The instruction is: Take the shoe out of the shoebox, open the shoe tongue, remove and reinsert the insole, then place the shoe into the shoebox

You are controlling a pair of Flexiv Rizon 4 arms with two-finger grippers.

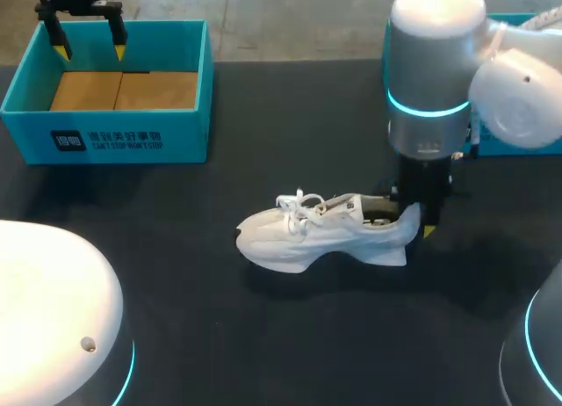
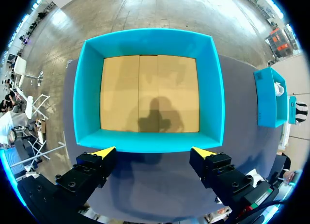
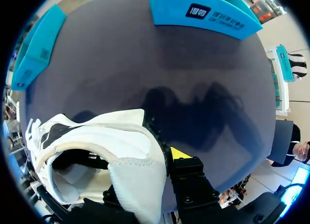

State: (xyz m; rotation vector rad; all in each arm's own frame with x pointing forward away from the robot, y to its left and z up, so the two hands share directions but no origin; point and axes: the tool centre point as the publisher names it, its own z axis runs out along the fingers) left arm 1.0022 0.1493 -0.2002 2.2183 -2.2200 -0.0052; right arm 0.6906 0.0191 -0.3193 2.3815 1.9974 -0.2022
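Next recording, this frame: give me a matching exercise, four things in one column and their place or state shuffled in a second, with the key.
Column one:
1. white lace-up sneaker
2. open teal cardboard shoebox
3. left gripper
4. right gripper

Column two:
A. over the shoebox, fingers open
B. at the sneaker's heel
C. held in the air above the dark table
D. empty, brown bottom showing

Pairs: 1-C, 2-D, 3-A, 4-B
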